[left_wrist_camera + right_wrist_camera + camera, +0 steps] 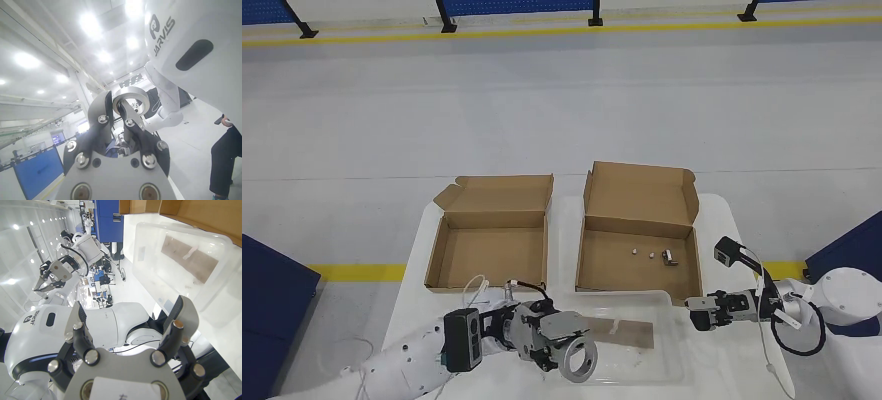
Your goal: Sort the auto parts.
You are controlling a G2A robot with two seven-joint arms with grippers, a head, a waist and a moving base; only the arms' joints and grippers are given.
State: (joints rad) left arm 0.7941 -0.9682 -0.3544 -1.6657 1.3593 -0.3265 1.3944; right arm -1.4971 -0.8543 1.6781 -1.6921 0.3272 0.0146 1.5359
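A silver metal ring [579, 362] hangs over the near left corner of the clear plastic tray [667, 372], with my left gripper [564, 352] shut on it. In the left wrist view one finger sits inside the ring [132, 94] and the other presses its outer rim, the left gripper [115, 106] pointing upward. My right gripper [701, 312] is at the tray's right end, just off its far right corner. It stands open with nothing between its fingers [79, 315], beside the tray [143, 236].
Two open cardboard boxes stand behind the tray. The left box [487, 278] looks bare inside; the right box [592, 275] holds a few small metal parts [669, 257]. A brown sheet [627, 332] lies in the tray. The white table [412, 300] ends close to the boxes.
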